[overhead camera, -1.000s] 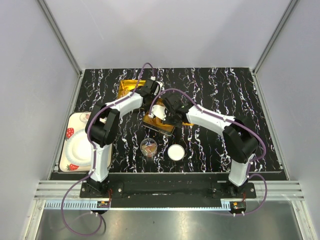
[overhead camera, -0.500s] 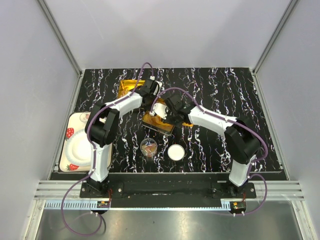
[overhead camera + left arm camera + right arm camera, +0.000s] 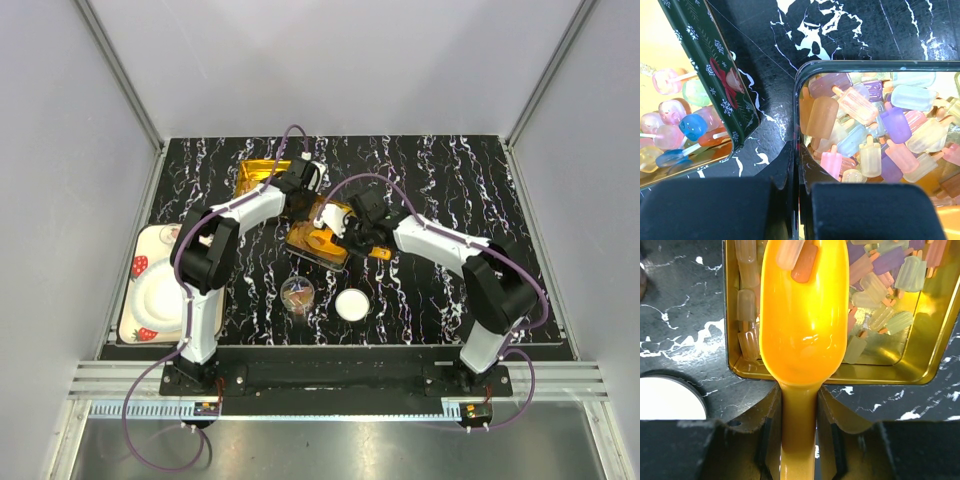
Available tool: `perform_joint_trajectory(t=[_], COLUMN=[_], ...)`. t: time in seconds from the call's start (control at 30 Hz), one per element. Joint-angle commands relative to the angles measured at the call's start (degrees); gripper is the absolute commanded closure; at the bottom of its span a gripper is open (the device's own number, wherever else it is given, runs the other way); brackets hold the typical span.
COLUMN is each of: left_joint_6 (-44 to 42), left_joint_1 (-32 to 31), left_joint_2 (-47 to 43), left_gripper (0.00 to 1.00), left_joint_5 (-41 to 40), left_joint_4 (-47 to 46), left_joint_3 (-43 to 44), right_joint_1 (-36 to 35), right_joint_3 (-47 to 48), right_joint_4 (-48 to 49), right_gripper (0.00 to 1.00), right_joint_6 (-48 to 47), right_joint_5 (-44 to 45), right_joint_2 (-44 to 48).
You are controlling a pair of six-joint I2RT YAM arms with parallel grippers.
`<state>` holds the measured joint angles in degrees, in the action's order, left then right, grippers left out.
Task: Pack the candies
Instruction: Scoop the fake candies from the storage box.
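Drawing back rightward, right jaws clamped on the scoop point(image 3: 804, 315) carry candies point(image 3: 802, 260); left jaws pinch the tin point(image 3: 798, 115) rim.

a black table point(image 3: 450, 180) with white marble veins sits inside 3 pale grey wall panels point(image 3: 330, 60), joined at the back by 2 aluminium posts point(image 3: 120, 75). a slotted aluminium rail point(image 3: 330, 385) and a shiny metal sheet point(image 3: 330, 445) run along the near edge. the light is soft and even.

White arms point(image 3: 247, 206), black joints point(image 3: 208, 252), purple cables point(image 3: 352, 181)

Overhead view looks down; both close wrist views share the tin point(image 3: 866, 380).
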<state>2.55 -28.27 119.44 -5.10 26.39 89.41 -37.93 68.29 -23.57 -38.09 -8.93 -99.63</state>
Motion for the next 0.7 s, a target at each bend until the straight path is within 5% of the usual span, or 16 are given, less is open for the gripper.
perform_joint_trajectory(t=[0.0,0.4,0.67], left_joint_6=[1.4,1.5,1.8], left_joint_1=[-0.6,-0.6,-0.2], left_joint_2=[-1.3,-1.1,-1.2], left_gripper=[1.00,1.00,1.00], left_joint_5=[1.9,1.6,1.1], left_joint_4=[-4.8,-4.9,-4.9], left_joint_3=[0.8,0.7,0.8], right_joint_1=[2.2,6.5,7.3], right_joint_3=[-1.1,-4.3,-1.2], right_joint_4=[2.5,6.4,-5.8], right_gripper=[1.00,1.00,1.00], right_joint_6=[2.0,2.9,-2.0], right_joint_5=[-7.4,-12.7,-15.6], right_joint_2=[1.5,8.7,14.6])
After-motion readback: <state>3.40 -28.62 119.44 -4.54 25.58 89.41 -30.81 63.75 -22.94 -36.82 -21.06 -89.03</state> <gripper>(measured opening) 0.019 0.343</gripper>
